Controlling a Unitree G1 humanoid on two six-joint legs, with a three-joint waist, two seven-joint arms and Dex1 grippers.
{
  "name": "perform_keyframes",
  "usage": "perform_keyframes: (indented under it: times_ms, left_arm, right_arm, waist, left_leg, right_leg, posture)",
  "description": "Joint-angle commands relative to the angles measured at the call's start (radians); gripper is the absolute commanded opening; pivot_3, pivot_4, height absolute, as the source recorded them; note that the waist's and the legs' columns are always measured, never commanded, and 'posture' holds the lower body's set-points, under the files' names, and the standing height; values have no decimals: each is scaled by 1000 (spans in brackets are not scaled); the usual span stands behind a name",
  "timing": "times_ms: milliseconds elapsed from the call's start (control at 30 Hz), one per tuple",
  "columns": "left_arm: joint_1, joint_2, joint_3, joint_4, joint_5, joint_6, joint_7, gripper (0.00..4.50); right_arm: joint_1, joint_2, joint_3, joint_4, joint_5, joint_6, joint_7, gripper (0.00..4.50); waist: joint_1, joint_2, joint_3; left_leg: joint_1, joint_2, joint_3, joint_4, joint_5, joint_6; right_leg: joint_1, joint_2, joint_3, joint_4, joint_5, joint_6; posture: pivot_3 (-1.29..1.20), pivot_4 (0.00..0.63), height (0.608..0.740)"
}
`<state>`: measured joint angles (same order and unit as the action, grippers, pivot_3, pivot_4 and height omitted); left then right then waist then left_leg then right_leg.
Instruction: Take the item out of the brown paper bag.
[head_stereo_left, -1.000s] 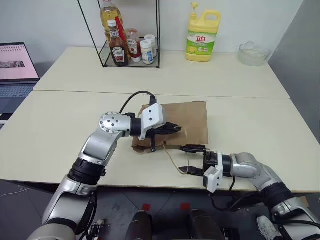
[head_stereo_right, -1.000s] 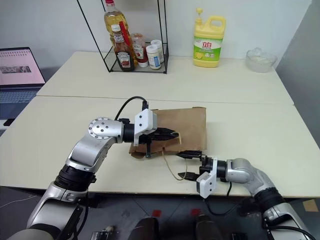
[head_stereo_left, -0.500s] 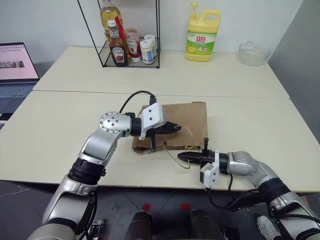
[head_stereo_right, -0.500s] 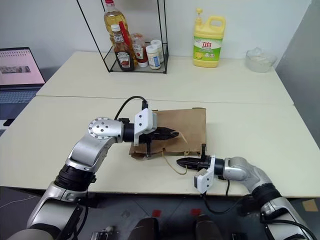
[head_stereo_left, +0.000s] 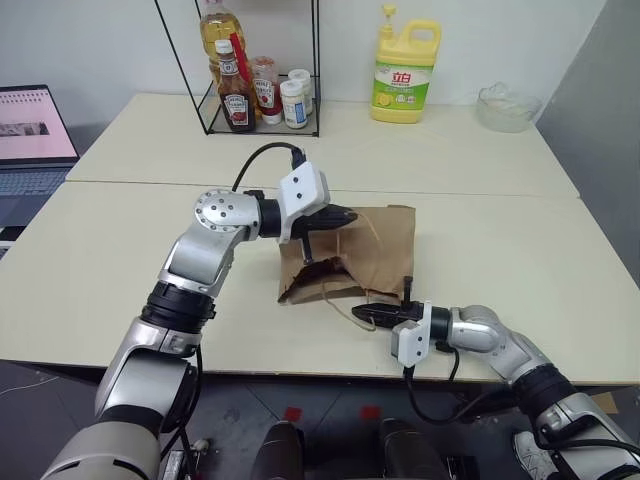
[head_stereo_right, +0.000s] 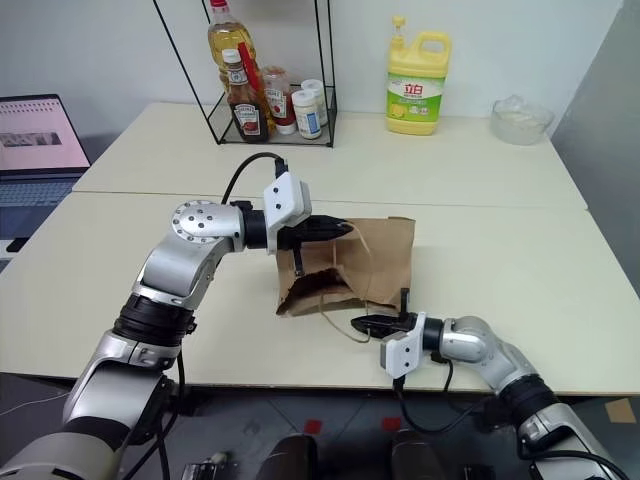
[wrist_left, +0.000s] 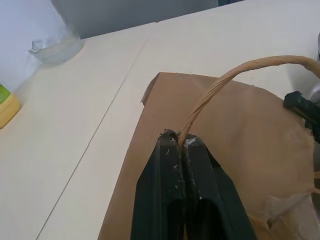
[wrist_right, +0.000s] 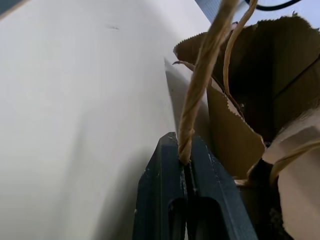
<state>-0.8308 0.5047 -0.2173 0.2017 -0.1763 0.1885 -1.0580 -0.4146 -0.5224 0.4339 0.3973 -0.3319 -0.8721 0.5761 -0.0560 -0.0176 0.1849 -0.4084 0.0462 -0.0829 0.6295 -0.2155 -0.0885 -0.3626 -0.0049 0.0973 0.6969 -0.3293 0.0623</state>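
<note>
Left gripper (head_stereo_left: 345, 216) clamping upper handle (wrist_left: 225, 80), right gripper (head_stereo_left: 362, 314) pinching lower handle (wrist_right: 200, 85), brown paper bag (head_stereo_left: 385, 255) between

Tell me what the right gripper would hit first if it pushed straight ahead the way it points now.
Probably the brown paper bag: the right gripper, shut on a loop handle, points toward the bag's open mouth, as the right wrist view shows. Depth is unclear, so it could pass along the table instead.

Head eyes look down over the brown paper bag (head_stereo_left: 360, 255); wrist cameras sit close, sharing its handles.
</note>
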Motion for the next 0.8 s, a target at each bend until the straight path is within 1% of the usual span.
perform_keyframes:
  times_ms: [33, 667, 733, 800]
  left_arm:
    - [-57, -6, 51, 9, 3, -36, 32, 0]
    - [-153, -36, 90, 118, 9, -47, 91, 0]
    - [-157, -38, 93, 122, 8, -46, 92, 0]
    - [-154, -37, 92, 120, 7, -45, 89, 0]
  right_arm:
    - [9, 1, 17, -15, -8, 18, 24, 27]
    - [27, -7, 12, -26, -25, 65, 23, 27]
    - [32, -6, 11, -29, -7, 85, 36, 27]
    - [41, -8, 7, -53, 28, 108, 58, 419]
  waist:
    - [0, 0, 0]
    - [0, 0, 0]
    - [0, 0, 0]
    - [0, 0, 0]
  left_leg:
    - [0, 0, 0, 0, 0, 0]
    - [0, 0, 0, 0, 0, 0]
    - [0, 0, 0, 0, 0, 0]
    - [0, 0, 0, 0, 0, 0]
  right_leg:
    - [0, 0, 0, 0, 0, 0]
    - [0, 0, 0, 0, 0, 0]
    - [0, 0, 0, 0, 0, 0]
    - [0, 0, 0, 0, 0, 0]
  posture:
    - [0, 150, 740]
    - [0, 150, 740]
    - [0, 150, 740]
    - [0, 150, 740]
